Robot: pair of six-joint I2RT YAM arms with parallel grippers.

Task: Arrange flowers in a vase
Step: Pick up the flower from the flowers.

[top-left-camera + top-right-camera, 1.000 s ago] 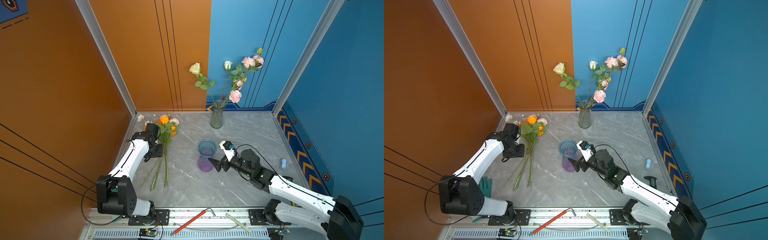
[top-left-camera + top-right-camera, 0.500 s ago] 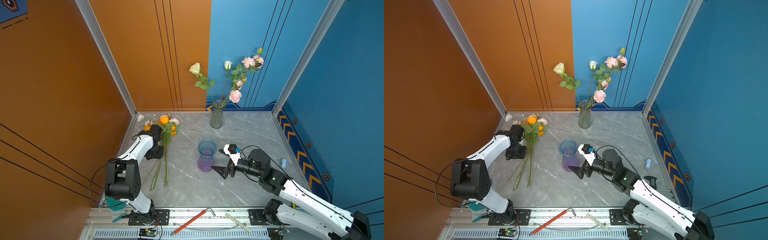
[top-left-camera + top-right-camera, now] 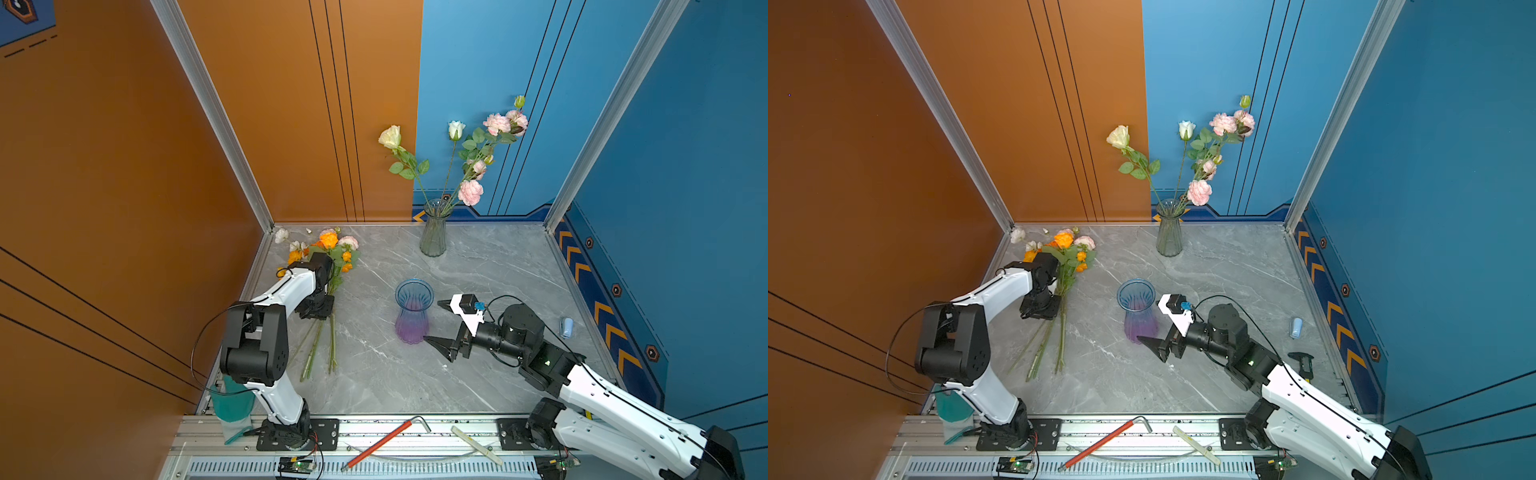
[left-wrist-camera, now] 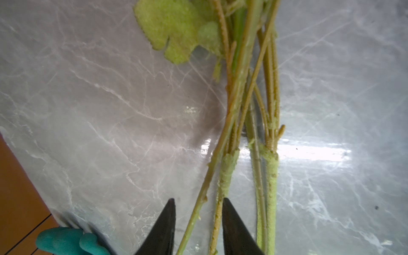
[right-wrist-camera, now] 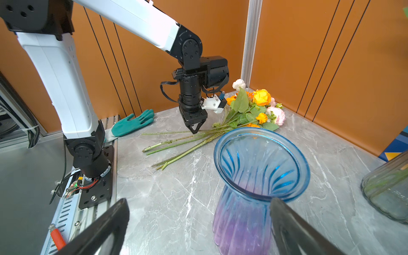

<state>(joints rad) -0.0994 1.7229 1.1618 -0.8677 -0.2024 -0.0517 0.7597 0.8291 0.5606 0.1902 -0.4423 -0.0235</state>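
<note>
The flowers point(image 3: 332, 249) point(image 3: 1067, 249) lie as a bunch on the marble table at the left. Their orange, pink and white blooms point to the back corner. My left gripper point(image 3: 320, 309) point(image 5: 194, 131) points straight down over the stems. In the left wrist view the left gripper point(image 4: 197, 203) is open, with two green stems point(image 4: 227, 176) between its fingers; one finger touches a stem and the other stands clear. The blue-to-purple vase point(image 3: 413, 311) point(image 3: 1138, 309) point(image 5: 260, 167) stands upright mid-table. My right gripper point(image 3: 436, 324) point(image 5: 199, 202) is wide open just beside it and holds nothing.
A clear glass vase point(image 3: 432, 237) holding tall roses stands at the back wall. A green glove point(image 3: 232, 403) lies by the left arm's base. A red-handled tool point(image 3: 382, 442) rests on the front rail. A small pale blue object point(image 3: 566, 327) lies at the right edge.
The left gripper's jaws have narrowed around the stems and the left arm has folded forward. The right arm has drawn its elbow back, and its gripper has stayed open by the vase.
</note>
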